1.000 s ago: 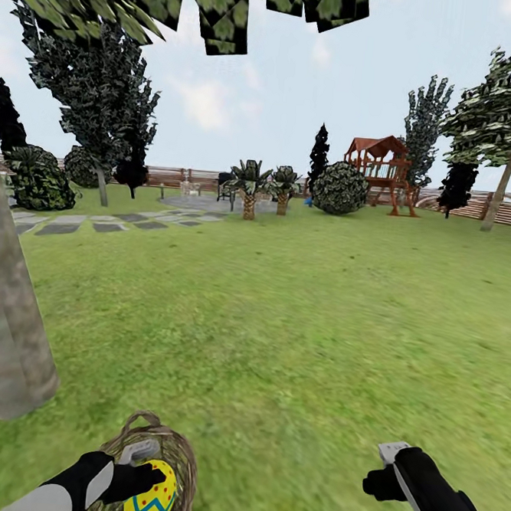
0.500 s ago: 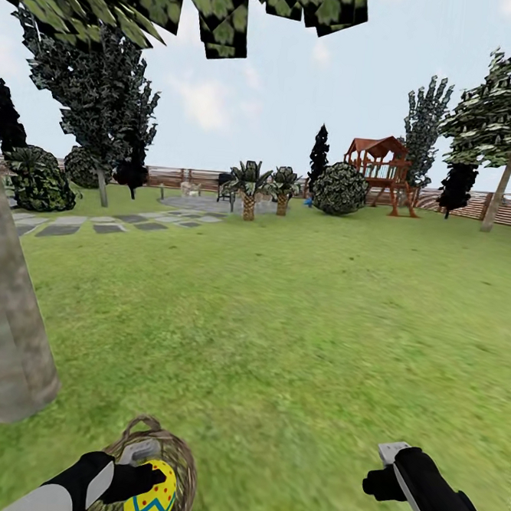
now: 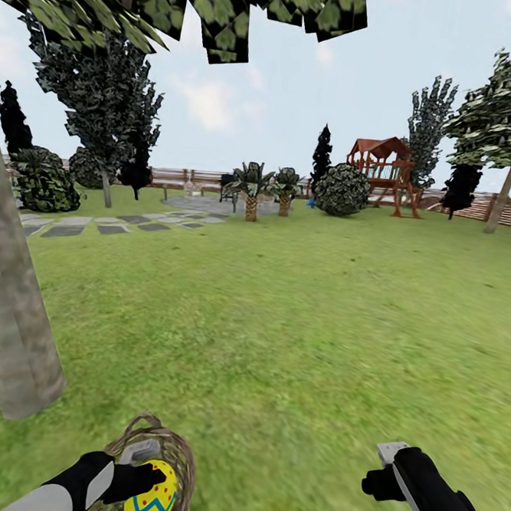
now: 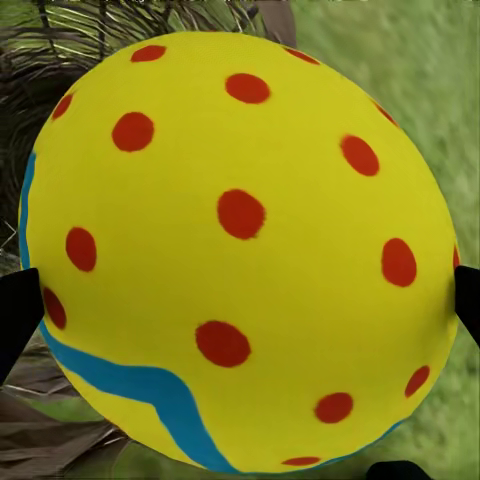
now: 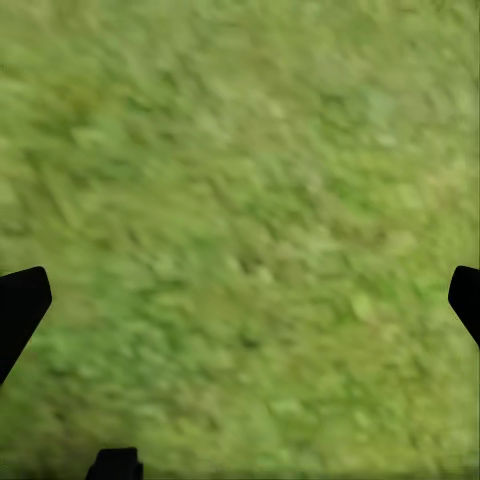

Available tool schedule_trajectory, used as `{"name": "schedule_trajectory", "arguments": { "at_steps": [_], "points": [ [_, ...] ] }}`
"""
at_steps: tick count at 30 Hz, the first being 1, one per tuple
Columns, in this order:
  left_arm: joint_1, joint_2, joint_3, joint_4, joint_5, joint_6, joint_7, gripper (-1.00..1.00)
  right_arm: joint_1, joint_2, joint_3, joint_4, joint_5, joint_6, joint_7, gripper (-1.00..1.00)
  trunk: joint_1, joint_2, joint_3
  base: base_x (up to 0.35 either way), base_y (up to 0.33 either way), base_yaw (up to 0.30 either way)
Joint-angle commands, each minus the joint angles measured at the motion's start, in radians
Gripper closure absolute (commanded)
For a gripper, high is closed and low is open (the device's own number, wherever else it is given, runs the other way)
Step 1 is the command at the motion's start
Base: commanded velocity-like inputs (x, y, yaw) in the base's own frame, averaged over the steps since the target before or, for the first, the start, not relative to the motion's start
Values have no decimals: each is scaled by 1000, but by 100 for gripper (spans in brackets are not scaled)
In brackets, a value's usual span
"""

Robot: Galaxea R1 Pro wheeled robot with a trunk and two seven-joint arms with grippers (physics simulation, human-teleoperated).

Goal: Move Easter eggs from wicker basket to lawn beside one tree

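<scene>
At the lower left of the frame, the left gripper (image 3: 149, 484) stays clamped on a smooth, yellow, red-dotted Easter egg (image 3: 152, 497), held over the brown open-weave wicker basket (image 3: 182, 457). The right gripper (image 3: 382, 481), lower right, hangs with fingers apart above blurred lawn (image 3: 296, 328). The whole view has shifted slightly rightward; the mottled grey trunk of the tree (image 3: 8, 320) stands to the left of the basket, and placement looks close.

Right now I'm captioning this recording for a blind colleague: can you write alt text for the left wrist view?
A large yellow egg with red dots and a blue zigzag stripe sits between the two dark fingertips of the left end effector, with brown woven wicker basket behind it and green grass lawn beside.
</scene>
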Motion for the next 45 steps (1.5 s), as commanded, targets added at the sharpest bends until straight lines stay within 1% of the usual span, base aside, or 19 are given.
{"name": "schedule_trajectory", "arguments": {
  "at_steps": [1, 6, 11, 13, 17, 21, 25, 27, 29, 32, 35, 40, 41, 45],
  "points": [
    [0, -1, 9, -2, -11, 5, -6, 100, 0, -1, 3, -2, 10, 4, 7, -100, -4, 7, 2, 0, 0, 101],
    [0, -1, 9, -2, -11, 5, -6, 100, 0, 4, 3, 0, 10, -26, 7, -100, -23, 42, 18, 0, 0, 71],
    [0, -2, 8, -1, -14, 6, -6, 100, 0, 6, 3, 0, 10, -28, 7, -100, -42, 77, 33, -89, -98, 3],
    [0, -12, 7, 0, -16, 6, -6, 100, 0, 6, 3, 0, 10, -28, 7, -100, -50, 91, 40, -190, -261, 0],
    [0, -16, 7, 0, -17, 6, -6, 100, 0, 7, 4, 0, 10, -29, 6, -100, -65, 119, 52, -196, -279, 67],
    [0, -16, 7, 0, -17, 6, -5, 100, 0, 6, 3, 0, 10, -29, 7, -100, -81, 147, 65, -196, -282, 261],
    [0, -18, 7, 0, -14, 5, 25, 100, 0, 6, 3, 0, 10, -29, 1, -100, -96, 175, 77, -194, -283, 295],
    [0, -18, 7, 0, -14, 5, 27, 100, 0, 7, 4, 5, 10, -29, -8, -100, -104, 189, 84, -194, -284, 299],
    [0, -18, 7, 0, -14, 5, 28, 100, 0, 6, 3, 34, 10, -29, -11, -100, -111, 203, 90, -183, -287, 299],
    [0, -17, 9, 0, -12, 5, 28, 100, 0, 6, 3, 43, 11, -29, -11, -100, -123, 224, 99, -98, -260, 300],
    [0, -16, 10, 0, -10, 5, 26, 100, 0, 6, 3, 45, 11, -29, -11, -100, -134, 245, 109, -36, -58, 300],
    [0, -31, 6, 36, -19, 4, 29, 100, 0, 7, 3, 45, 10, -29, -11, -100, -153, 280, 124, 139, -171, 300],
    [0, -38, 5, 38, -21, 4, 33, 100, 0, 7, 3, 45, 10, -29, -11, -100, -157, 287, 127, 267, -185, 300],
    [0, -45, 4, 40, -20, 5, 77, 100, -1, 7, 3, 45, 10, -29, -11, -100, -173, 315, 140, 109, -267, 288]
  ]
}}
